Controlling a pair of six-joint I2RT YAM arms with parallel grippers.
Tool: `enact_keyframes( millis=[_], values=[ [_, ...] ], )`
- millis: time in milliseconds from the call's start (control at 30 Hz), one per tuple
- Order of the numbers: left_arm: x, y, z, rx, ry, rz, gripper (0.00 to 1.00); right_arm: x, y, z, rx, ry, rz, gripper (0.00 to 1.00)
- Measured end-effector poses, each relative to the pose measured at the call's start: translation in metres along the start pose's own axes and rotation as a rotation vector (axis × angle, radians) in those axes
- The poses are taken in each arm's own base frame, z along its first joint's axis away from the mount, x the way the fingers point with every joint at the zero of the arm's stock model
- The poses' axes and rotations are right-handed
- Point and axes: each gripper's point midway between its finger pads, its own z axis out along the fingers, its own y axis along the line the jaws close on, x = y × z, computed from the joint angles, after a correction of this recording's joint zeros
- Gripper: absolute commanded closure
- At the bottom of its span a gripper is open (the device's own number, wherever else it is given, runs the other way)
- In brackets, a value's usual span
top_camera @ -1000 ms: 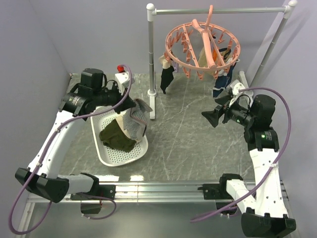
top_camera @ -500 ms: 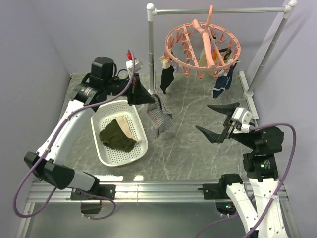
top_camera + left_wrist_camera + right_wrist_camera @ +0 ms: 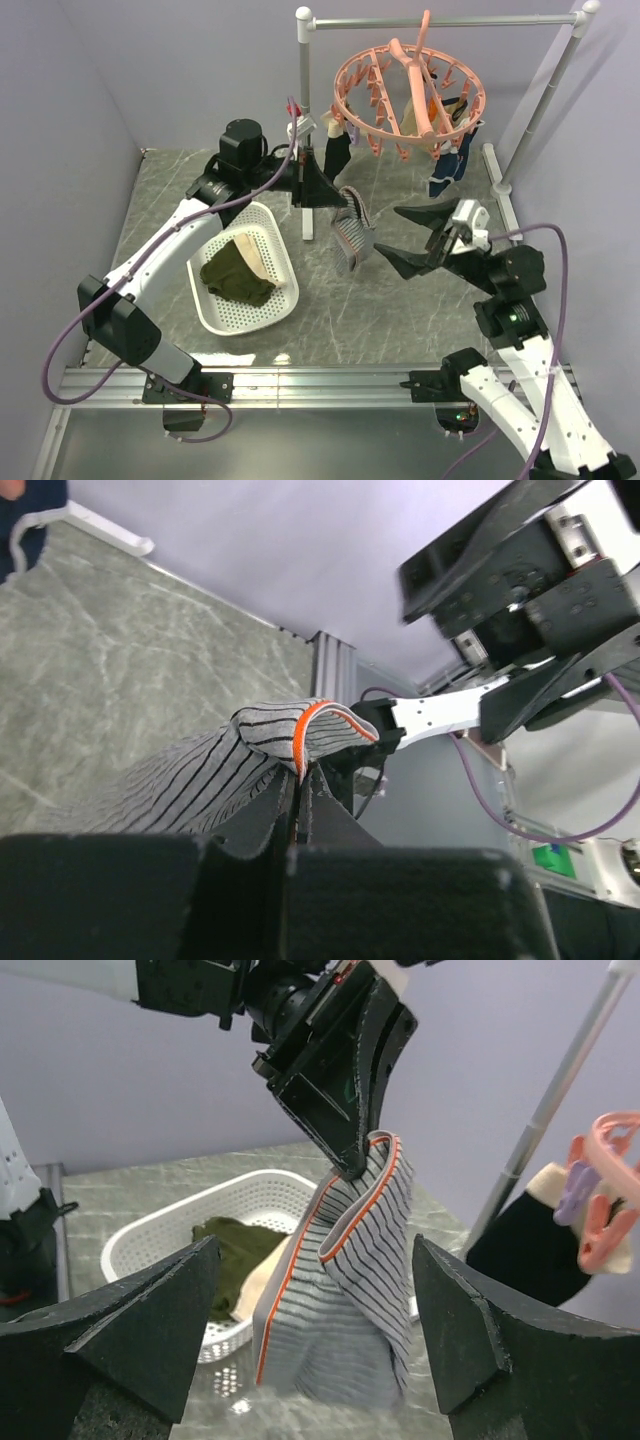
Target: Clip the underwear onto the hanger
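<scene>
Left tool (image 3: 337, 198) pinches the grey-and-white striped cotton underwear (image 3: 352, 236) by one waistband fold; thin hold, cld slip. Right tool (image 3: 410, 238), spread wide nr it, may snag & tug it loose.

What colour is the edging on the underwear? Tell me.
Orange, along the striped underwear; right wrist view shows it best.

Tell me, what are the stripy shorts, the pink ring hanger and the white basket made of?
The grey-and-white striped boxer shorts look like soft, matte cloth, probably cotton: they fold and droop. The round salmon-pink ring hanger looks like smooth, rigid moulded plastic with many pegs. The white holed basket also seems plastic: neat rows of small holes.
</scene>
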Motion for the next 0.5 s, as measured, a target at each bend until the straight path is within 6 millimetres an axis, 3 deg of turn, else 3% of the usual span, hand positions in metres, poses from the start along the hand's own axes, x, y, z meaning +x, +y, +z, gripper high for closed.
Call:
enact_keyframes(
  millis=[267, 367, 500],
  values=[
    [-0.012, -0.003, 0.013, 0.071, -0.047, -0.073, 1.0, 0.023, -0.002, 0.024, 0.021, 0.027, 0.056, 0.21],
    [-0.015, -0.005, 0.015, 0.091, -0.057, -0.086, 1.0, 0.027, -0.013, 0.029, 0.088, 0.022, 0.039, 0.27],
    [-0.011, -0.007, 0.015, 0.113, -0.052, -0.099, 1.0, 0.023, -0.032, 0.031, 0.193, -0.003, 0.016, 0.46]
  ],
)
